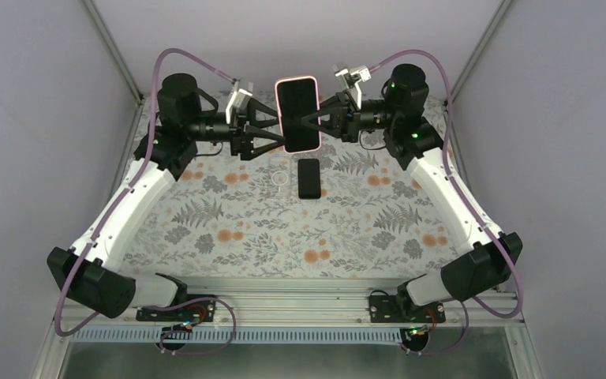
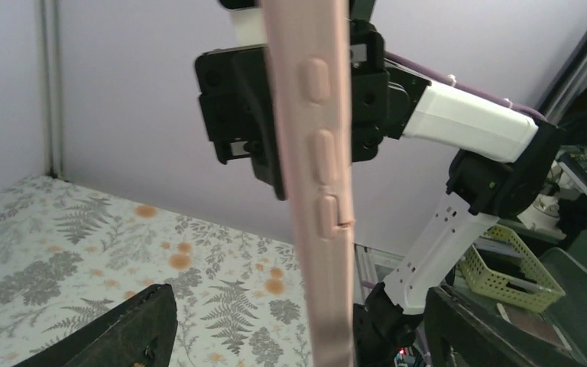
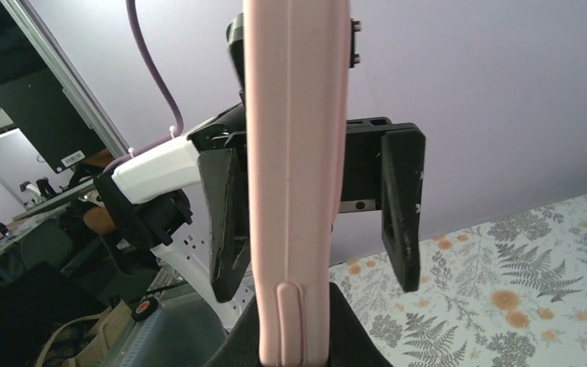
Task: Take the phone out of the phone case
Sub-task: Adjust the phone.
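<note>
The pink phone case [image 1: 297, 114] hangs upright in the air over the far middle of the table, its dark face towards the top camera. My right gripper [image 1: 309, 120] is shut on its right edge; in the right wrist view the case [image 3: 294, 153] rises from between the pinching fingers [image 3: 351, 336]. My left gripper [image 1: 282, 133] stands open at the left edge. In the left wrist view its fingers [image 2: 122, 329] are spread wide on either side of the case [image 2: 317, 191] without touching it. A black flat slab lies on the cloth below.
A floral cloth [image 1: 237, 229] covers the table, with a small clear ring [image 1: 282, 179] left of the black slab. Lilac walls close in the back and both sides. An aluminium rail [image 1: 284, 292] runs along the near edge. A yellow basket [image 2: 504, 267] sits beyond the table.
</note>
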### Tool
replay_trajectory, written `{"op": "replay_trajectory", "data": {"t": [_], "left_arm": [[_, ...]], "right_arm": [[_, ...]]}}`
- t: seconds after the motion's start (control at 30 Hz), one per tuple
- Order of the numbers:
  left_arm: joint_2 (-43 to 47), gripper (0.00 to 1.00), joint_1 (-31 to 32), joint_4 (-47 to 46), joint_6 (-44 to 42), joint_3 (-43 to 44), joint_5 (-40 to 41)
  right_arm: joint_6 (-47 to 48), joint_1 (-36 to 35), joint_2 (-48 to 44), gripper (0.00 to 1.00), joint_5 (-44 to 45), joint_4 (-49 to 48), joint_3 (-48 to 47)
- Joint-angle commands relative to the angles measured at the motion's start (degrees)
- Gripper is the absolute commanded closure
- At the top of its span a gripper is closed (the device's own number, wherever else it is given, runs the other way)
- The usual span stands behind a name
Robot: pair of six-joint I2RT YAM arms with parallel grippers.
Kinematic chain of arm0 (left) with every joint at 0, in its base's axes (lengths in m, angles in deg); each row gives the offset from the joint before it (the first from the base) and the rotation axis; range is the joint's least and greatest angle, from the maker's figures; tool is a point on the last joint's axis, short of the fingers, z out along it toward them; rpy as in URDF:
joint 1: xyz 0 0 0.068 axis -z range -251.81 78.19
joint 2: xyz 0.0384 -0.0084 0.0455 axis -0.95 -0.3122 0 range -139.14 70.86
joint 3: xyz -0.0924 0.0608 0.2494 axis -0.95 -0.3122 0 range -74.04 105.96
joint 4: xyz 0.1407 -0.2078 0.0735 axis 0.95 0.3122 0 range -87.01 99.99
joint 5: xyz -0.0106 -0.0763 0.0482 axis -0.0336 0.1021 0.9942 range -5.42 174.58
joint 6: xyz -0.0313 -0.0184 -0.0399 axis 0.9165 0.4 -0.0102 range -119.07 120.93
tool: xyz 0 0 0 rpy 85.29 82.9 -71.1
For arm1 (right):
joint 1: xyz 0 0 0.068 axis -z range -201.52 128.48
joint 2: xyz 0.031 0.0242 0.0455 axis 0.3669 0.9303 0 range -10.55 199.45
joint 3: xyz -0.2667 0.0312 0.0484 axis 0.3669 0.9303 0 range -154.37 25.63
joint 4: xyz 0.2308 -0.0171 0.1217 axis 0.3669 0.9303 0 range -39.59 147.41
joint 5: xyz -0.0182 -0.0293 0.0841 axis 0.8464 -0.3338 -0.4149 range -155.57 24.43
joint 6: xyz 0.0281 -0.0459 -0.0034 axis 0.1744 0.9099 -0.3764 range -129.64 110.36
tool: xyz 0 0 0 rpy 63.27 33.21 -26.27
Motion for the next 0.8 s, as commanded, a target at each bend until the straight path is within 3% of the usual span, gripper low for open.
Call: {"op": "replay_trajectory", "data": {"t": [0.0,0.2,0.63,0.77], "left_arm": [[-0.4,0.22,1.7,-4.6,4.0,-0.5,-1.7],[-2.2,0.37,2.8,-7.7,7.0,-0.3,-1.3],[-3.1,0.87,3.1,-5.9,4.7,-0.4,-0.8],[-3.0,0.96,2.9,-1.7,1.0,0.6,-0.8]], "right_arm": [[-6.3,0.2,0.0,0.96,0.4,-7.0,0.9],[-11.6,0.2,-0.1,0.96,2.3,-11.1,3.8],[-10.9,0.3,-0.3,0.96,4.3,-9.5,5.0],[-6.3,0.8,-0.9,0.85,4.4,-5.0,5.1]]}}
